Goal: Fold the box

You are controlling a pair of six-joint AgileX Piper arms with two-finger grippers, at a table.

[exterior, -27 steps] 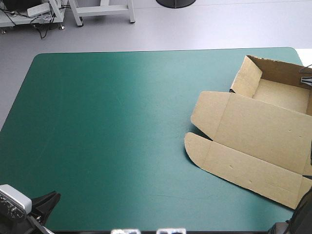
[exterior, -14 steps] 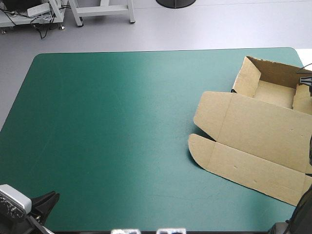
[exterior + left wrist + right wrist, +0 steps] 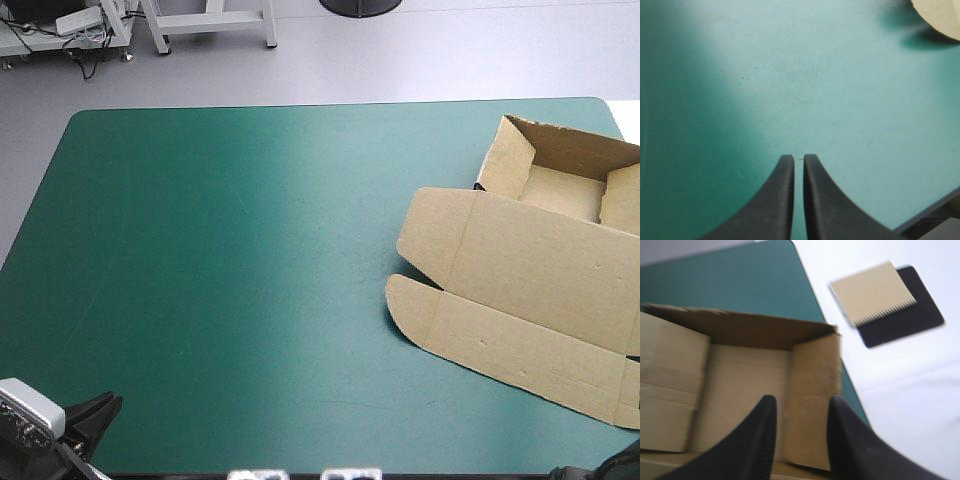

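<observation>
Hovering right over the tray end of the box (image 3: 520,270), the right gripper (image 3: 801,410) had its black fingers partly open, nothing between them. The tray's raised side wall (image 3: 815,385) at the table's right edge stood just ahead of the gap. That was the relation to watch: the brown box lay on the right side of the teal-green cover (image 3: 250,250). Its walled tray sat near the far right corner and its lid (image 3: 540,260) lay flat, so the long axis ran from that corner back toward the near edge. The left gripper (image 3: 798,160) was parked at the near left corner, well apart from the board, its fingers closed to a thin slit on nothing. By my reading, the right arm was the nearer one, and any next tuck belonged to it.
</observation>
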